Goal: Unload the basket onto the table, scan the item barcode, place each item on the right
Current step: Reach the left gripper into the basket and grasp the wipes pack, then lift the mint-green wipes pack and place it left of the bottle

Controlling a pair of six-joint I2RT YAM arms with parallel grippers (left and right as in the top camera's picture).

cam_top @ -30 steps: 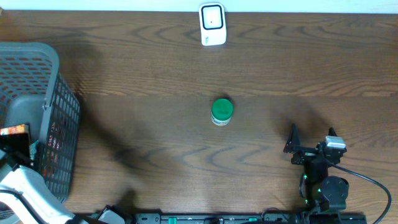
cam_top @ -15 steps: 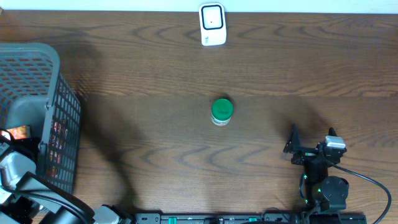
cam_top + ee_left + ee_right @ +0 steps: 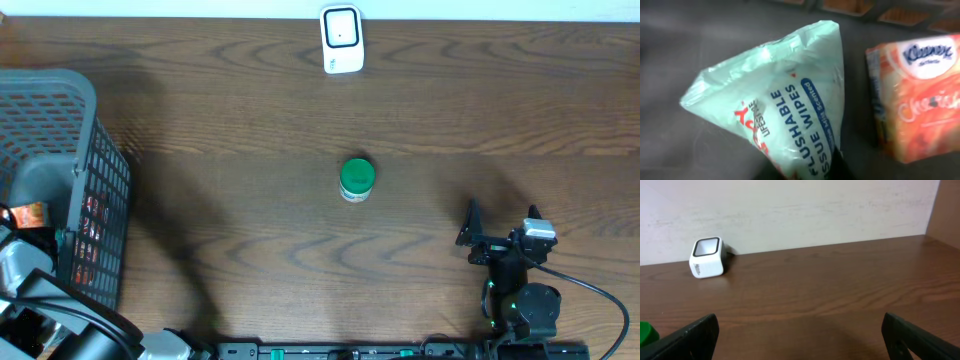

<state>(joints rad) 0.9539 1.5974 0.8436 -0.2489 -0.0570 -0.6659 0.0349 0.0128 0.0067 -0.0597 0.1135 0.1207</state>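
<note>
We see the left claw [image 3: 832, 169] shut tight, down inside the grey basket [image 3: 88, 130]. It has the pale green wipes pack [image 3: 775, 110] pinched by its narrow end, and the rest of the pack fans out ahead of the claw. Just to the right of the pack, as this claw looks at it, lies an orange Kleenex pack [image 3: 920, 95], with a thin dark gap between the two.

The right claw [image 3: 799, 325] is spread as wide as it goes and we see nothing between its fingers. It is held well above the wooden table [image 3: 840, 290]. Well ahead of it and off to its left, the white scanner [image 3: 706, 257] stands at the far edge of the table, by the wall. Nearer to this claw and further left, a green-lidded jar [image 3: 645, 332] shows at the border of its view. From overhead the jar stands upright between the two claws, well apart from both
</note>
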